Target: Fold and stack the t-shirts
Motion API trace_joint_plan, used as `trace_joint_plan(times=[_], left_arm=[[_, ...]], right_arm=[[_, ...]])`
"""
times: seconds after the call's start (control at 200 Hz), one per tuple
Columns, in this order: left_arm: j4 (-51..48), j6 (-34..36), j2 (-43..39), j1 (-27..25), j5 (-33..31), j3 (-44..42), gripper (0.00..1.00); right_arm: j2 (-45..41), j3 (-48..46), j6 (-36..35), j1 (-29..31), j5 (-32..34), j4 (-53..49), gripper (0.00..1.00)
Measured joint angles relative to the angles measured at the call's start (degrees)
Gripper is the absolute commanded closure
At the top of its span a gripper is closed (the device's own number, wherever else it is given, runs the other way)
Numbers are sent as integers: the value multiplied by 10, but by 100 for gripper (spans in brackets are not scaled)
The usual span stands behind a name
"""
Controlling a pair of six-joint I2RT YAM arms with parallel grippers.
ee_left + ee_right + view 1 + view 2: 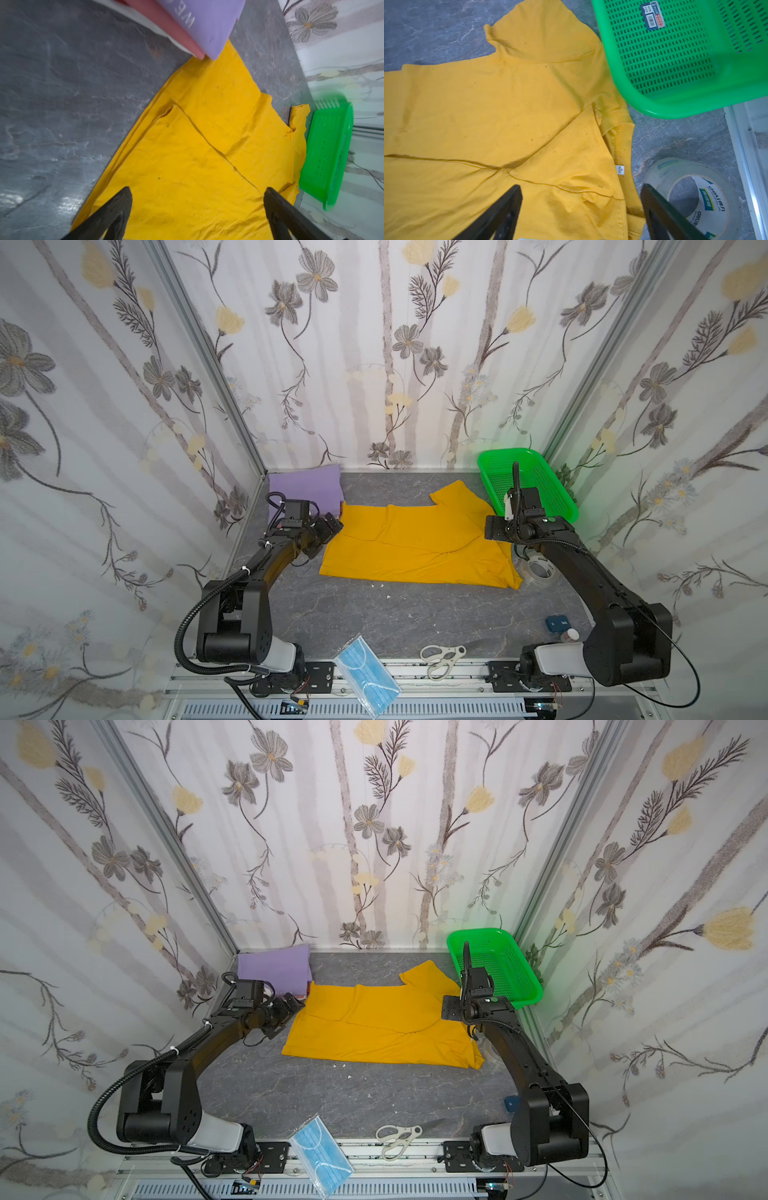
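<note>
A mustard-yellow t-shirt (415, 545) (382, 1029) lies partly folded on the grey table, its near half doubled over along a diagonal edge and one sleeve pointing to the back. My left gripper (324, 537) (197, 190) stands open just over the shirt's left edge, holding nothing. My right gripper (494, 527) (580, 187) is open over the collar end, where a small white size tag shows. At the back left a folded lilac t-shirt (305, 489) (207, 25) with white lettering tops a stack with a pink t-shirt (166, 22) and a white t-shirt (145, 18) beneath.
A green mesh basket (540, 485) (675, 62) stands at the back right, against the shirt's sleeve. A clear tape roll (538, 570) (695, 199) lies beside the collar. Scissors (442, 657), a blue face mask (365, 676) and a small blue box (557, 623) sit near the front rail.
</note>
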Motion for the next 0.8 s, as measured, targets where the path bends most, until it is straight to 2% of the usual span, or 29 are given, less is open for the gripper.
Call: trace_joint_plan(times=[0.165, 0.365, 0.48, 0.625, 0.799], left_arm=[[55, -17, 35, -28, 45, -47, 0], [84, -30, 35, -38, 34, -86, 0], [94, -30, 18, -35, 12, -109, 0], [134, -32, 5, -23, -6, -147, 0], [174, -32, -3, 9, -32, -169, 0]], right_arm=[[-14, -70, 43, 27, -74, 35, 0], [-4, -166, 122, 39, -125, 106, 0], [-8, -210, 153, 28, -121, 127, 0], [-7, -219, 163, 5, -110, 132, 0], [-90, -233, 172, -8, -89, 132, 0]])
